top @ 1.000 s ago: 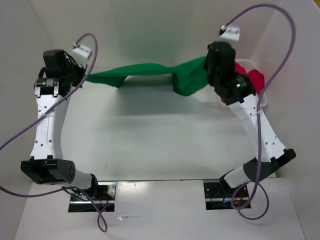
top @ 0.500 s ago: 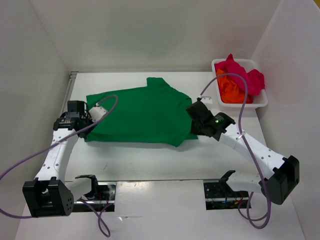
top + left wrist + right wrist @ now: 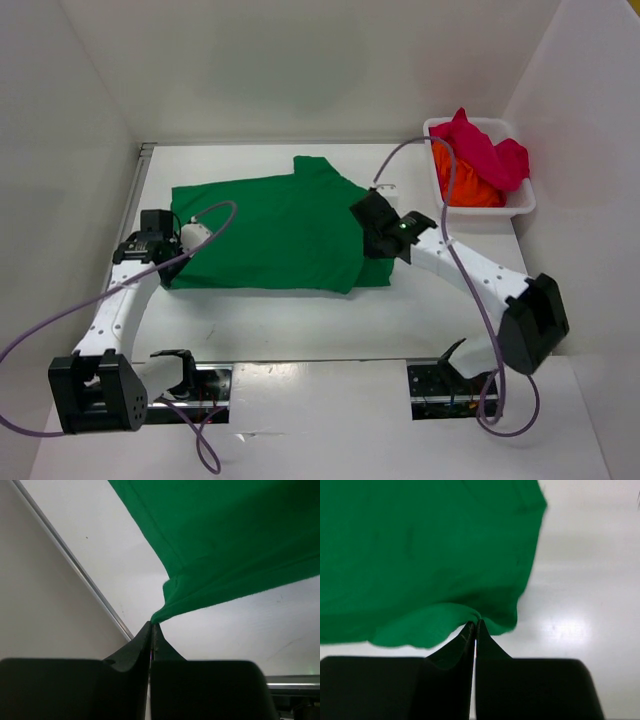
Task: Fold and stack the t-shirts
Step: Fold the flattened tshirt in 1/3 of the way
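Since the left gripper (image 3: 152,625) and right gripper (image 3: 475,622) are each clamped on just a tiny nip of the green t-shirt (image 3: 270,230) lying flat across the middle of the worktop (image 3: 300,320), I'd guess an uneven tug could slip a corner loose and rumple it.

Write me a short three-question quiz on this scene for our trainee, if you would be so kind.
1. True or false: the green t-shirt is spread out across the table.
2. Which pinches its cloth: A, left tool only; B, right tool only; C, both?
3. Fill in: the orange t-shirt and magenta-red t-shirt sit in the white ____.
Key: 1 true; 2 C; 3 basket.
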`<state>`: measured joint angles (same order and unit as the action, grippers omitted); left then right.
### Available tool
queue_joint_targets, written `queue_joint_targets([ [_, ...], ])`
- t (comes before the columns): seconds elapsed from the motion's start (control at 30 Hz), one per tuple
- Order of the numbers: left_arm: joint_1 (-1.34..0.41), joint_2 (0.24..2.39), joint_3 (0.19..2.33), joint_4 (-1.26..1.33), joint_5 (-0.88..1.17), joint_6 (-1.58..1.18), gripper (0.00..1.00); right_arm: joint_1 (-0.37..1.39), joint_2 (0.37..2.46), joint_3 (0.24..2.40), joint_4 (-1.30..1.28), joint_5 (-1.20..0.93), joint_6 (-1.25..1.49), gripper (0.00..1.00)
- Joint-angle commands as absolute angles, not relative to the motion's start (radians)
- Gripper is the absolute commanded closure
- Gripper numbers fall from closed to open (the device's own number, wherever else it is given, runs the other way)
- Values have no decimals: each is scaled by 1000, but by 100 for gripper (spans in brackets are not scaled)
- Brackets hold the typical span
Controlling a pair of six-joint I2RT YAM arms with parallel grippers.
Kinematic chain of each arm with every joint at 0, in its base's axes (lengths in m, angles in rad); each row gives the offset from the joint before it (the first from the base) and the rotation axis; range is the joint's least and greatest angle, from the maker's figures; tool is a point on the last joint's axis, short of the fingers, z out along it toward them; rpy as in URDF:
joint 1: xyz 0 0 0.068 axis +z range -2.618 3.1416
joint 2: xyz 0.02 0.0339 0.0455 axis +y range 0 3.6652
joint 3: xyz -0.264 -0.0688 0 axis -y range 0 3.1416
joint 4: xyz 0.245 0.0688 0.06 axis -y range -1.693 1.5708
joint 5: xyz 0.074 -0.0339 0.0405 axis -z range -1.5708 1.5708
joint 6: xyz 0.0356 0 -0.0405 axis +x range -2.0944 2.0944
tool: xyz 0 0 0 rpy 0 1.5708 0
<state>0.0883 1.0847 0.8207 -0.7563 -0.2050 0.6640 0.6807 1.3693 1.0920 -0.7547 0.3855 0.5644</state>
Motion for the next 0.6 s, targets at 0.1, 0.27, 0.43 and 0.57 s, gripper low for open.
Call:
queue_joint_targets([
  [0.1, 110, 1244, 954, -657, -195, 571, 100, 614, 1624, 1322, -569, 517, 362, 100],
  [0.27, 110, 1383, 1006, -630, -176, 537, 100, 557, 1733, 1403, -526, 516, 315, 100],
  [0.43, 110, 1466, 1019, -621, -176, 528, 100, 537, 1821, 1515, -482, 503, 261, 100],
  [0.57, 110, 1494, 1019, -621, -186, 517, 100, 537, 1914, 1604, -494, 503, 221, 100],
])
